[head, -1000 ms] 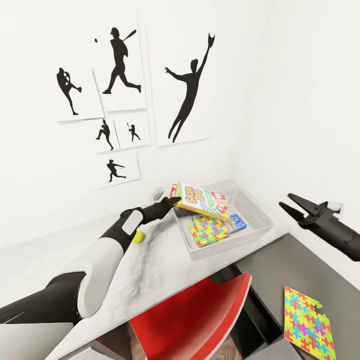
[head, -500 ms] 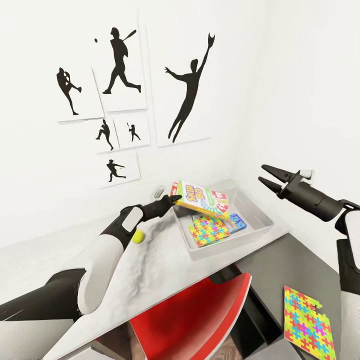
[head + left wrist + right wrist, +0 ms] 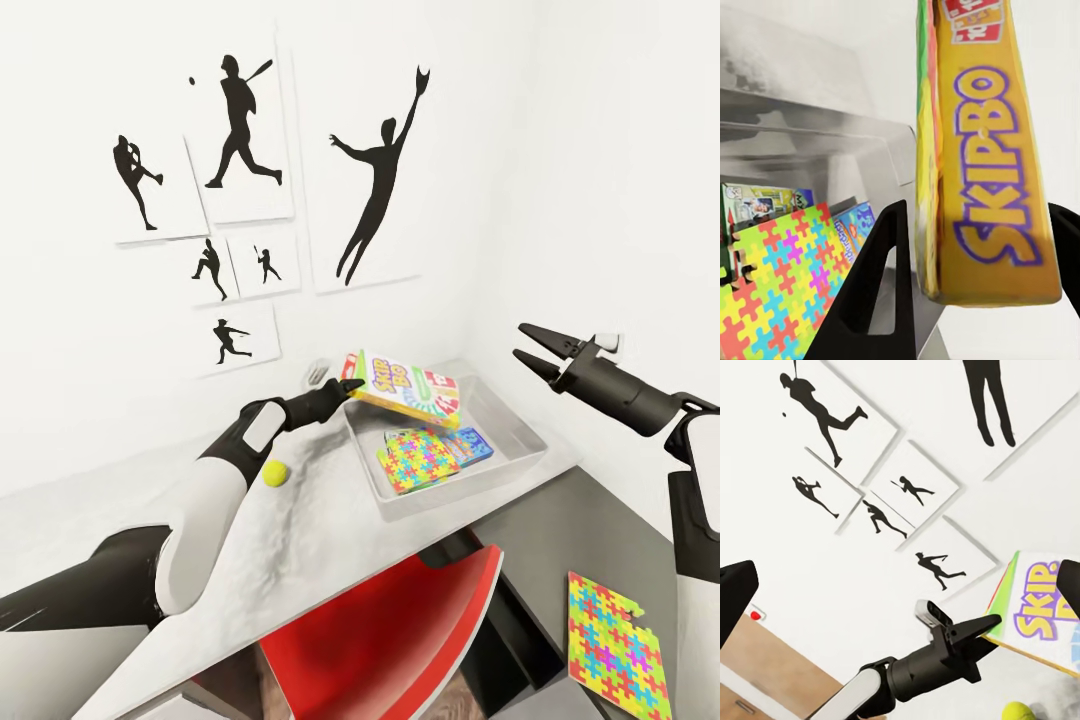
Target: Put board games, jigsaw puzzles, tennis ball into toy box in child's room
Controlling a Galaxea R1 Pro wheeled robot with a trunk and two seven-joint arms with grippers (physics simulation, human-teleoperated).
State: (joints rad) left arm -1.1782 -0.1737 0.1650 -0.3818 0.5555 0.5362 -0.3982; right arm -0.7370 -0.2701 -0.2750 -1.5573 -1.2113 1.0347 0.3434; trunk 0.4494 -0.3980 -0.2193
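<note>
My left gripper is shut on one end of the yellow SKIP BO board game and holds it tilted over the grey toy box on the pale table. The left wrist view has the SKIP BO board game clamped between dark fingers. In the toy box lie a jigsaw puzzle, a blue board game and a green-edged board game. The tennis ball rests on the table beside my left forearm. My right gripper hangs open in the air to the box's right.
A second jigsaw puzzle lies on the lower dark desk at the front right. A red chair stands tucked under the table's front edge. Black sports silhouettes hang on the white wall behind.
My right arm has swung up and left from low at the right. The left gripper has raised the SKIP BO game a little above the toy box.
</note>
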